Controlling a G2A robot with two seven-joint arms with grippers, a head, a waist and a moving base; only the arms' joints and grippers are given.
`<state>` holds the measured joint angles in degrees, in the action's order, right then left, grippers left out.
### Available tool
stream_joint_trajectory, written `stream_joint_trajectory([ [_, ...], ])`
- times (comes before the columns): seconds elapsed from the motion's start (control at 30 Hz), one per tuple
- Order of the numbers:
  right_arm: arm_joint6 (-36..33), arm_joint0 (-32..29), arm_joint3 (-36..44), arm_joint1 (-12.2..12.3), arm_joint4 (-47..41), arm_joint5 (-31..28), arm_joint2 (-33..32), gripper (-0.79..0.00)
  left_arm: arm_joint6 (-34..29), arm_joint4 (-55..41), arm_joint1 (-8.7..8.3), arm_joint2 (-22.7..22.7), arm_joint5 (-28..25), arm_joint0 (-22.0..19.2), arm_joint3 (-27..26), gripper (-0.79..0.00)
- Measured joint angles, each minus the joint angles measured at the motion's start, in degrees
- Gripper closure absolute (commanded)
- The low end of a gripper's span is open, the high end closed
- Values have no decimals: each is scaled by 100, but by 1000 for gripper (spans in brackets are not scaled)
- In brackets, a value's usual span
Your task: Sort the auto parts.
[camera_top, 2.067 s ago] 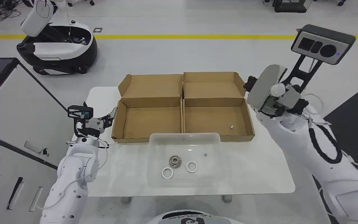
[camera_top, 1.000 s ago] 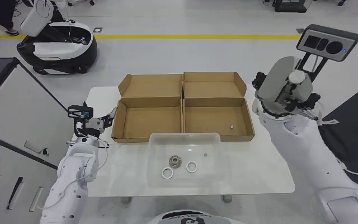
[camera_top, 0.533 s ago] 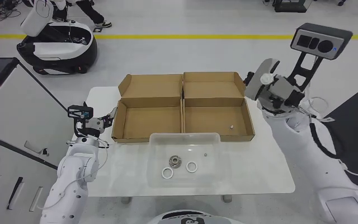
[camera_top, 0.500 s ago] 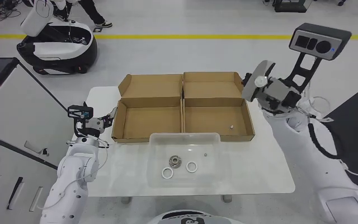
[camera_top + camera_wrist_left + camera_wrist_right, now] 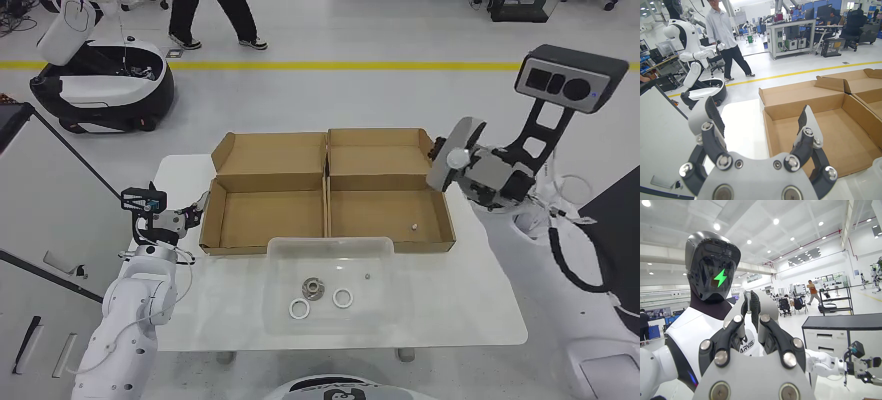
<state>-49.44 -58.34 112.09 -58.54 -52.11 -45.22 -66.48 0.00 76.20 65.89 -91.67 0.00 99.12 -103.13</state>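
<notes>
Clamping a small threaded bolt (image 5: 748,303) lengthwise between its pads, the right gripper (image 5: 750,294) has its jaws drawn almost together on the threads. In the top view it sits right of centre, just beside the upper right corner of the right box (image 5: 385,212). That box holds one small pale part (image 5: 414,228) near its lower right corner. The left box (image 5: 262,218) adjoins it. Below both, at the middle of the frame, a clear bin (image 5: 330,243) holds two white rings (image 5: 298,309) and a metal hub (image 5: 314,289). The left gripper (image 5: 757,106) is at centre left, just beside the left box, jaws wide apart and holding nothing. The main risk looks to be the bolt itself. It is pinched on round threads, so it could roll or slip out as the wrist turns toward the box. Released this close to the corner flap, it could land on the rim and bounce onto the table, or end up in the wrong box.
</notes>
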Motion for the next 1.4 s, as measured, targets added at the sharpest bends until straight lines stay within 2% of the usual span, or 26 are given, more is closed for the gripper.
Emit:
stream_joint_trajectory([
  [0.27, -70, -76, 46, -76, -601, -151, -16, 0, 0, 0, 0, 0, 0, 0, 0, -785],
  [1.0, -63, -76, 45, -75, -584, -140, -24, 0, 0, 0, 0, 0, 0, 0, 0, -785],
  [1.13, -111, -142, -23, -42, -155, 161, -339, 0, 0, 0, 0, 0, 0, 0, 0, -785],
  [1.4, -1028, -574, -308, 126, 517, 881, -1330, 0, 0, 0, 0, 0, 0, 0, 0, -785],
])
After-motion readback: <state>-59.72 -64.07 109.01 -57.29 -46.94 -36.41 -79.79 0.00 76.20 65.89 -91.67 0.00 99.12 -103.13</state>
